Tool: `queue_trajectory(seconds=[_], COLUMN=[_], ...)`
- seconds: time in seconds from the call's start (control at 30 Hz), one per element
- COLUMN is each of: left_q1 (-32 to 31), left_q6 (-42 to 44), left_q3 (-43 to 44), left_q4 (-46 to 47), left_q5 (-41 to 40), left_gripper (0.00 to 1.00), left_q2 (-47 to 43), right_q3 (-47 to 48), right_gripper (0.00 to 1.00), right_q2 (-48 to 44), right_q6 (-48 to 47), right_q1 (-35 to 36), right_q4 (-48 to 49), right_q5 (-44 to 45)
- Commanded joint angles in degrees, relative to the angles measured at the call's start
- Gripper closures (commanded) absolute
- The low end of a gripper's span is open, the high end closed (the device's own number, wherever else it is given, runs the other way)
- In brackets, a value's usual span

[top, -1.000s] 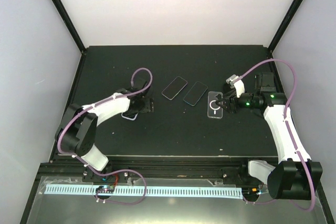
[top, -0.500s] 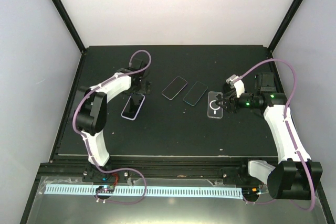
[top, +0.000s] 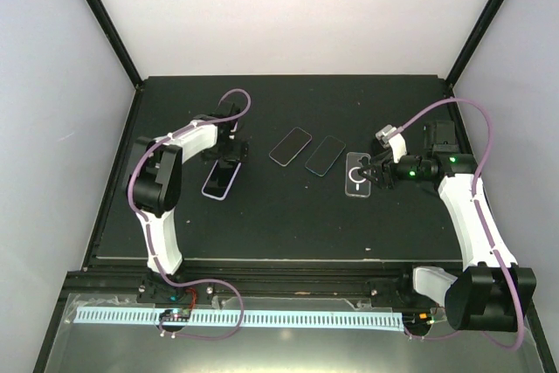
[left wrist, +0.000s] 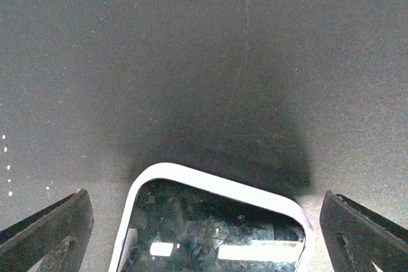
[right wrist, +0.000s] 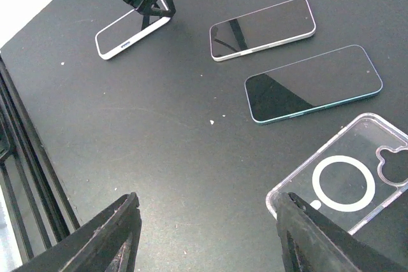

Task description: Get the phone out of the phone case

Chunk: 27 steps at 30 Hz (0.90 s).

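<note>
A phone with a pale lilac-white rim (top: pixel 221 180) lies screen up on the black table; I cannot tell whether the rim is a case. My left gripper (top: pixel 229 154) is open at its far end. In the left wrist view the phone's end (left wrist: pixel 210 227) lies between the spread fingers (left wrist: pixel 54 230). An empty clear case (top: pixel 356 176) with a white ring lies at centre right. My right gripper (top: pixel 369 173) is open at its right edge. In the right wrist view one finger (right wrist: pixel 315 234) overlaps the case's corner (right wrist: pixel 344 179).
Two bare phones lie side by side at centre: one with a silver rim (top: pixel 290 146) (right wrist: pixel 262 28), one with a teal rim (top: pixel 324 155) (right wrist: pixel 312 83). Black frame posts stand at the table's back corners. A rail runs along the near edge (top: pixel 262 270).
My left arm swung from lying across the lilac phone to the far side, and its gripper now sits at the phone's far end. The right arm has not moved.
</note>
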Motion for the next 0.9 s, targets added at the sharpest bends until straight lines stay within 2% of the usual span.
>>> queue_trajectory(seconds=[0.0, 0.13, 0.4, 0.67, 0.8, 0.87], left_q1=[0.27, 0.26, -0.67, -3.06, -3.06, -3.07], left_q6=[3.13, 4.81, 4.23, 3.52, 3.57, 3.40], left_q3=[0.89, 2.34, 0.11, -3.40, -4.76, -5.49], left_q4=[-2.69, -7.72, -9.51, -11.88, -12.96, -12.98], left_q5=[2.16, 1.18, 3.16, 4.06, 5.04, 6.62], left_gripper=[0.01, 0.01, 0.01, 0.10, 0.17, 0.17], left_q2=[0.64, 2.42, 2.14, -0.47, -0.69, -0.77], right_q3=[0.01, 0.08, 0.24, 0.33, 0.26, 0.24], right_gripper=[0.40, 0.40, 0.40, 0.40, 0.40, 0.40], right_q2=[-0.85, -0.66, -0.30, -0.91, -1.23, -1.22], right_q6=[-1.46, -1.70, -2.47, -2.61, -2.42, -2.41], right_q1=[-0.26, -0.26, -0.30, -0.26, -0.32, -0.32], right_q4=[-0.42, -0.77, -1.47, -1.63, -1.48, -1.48], right_q5=[-2.12, -2.48, -3.35, -3.16, -3.03, -3.02])
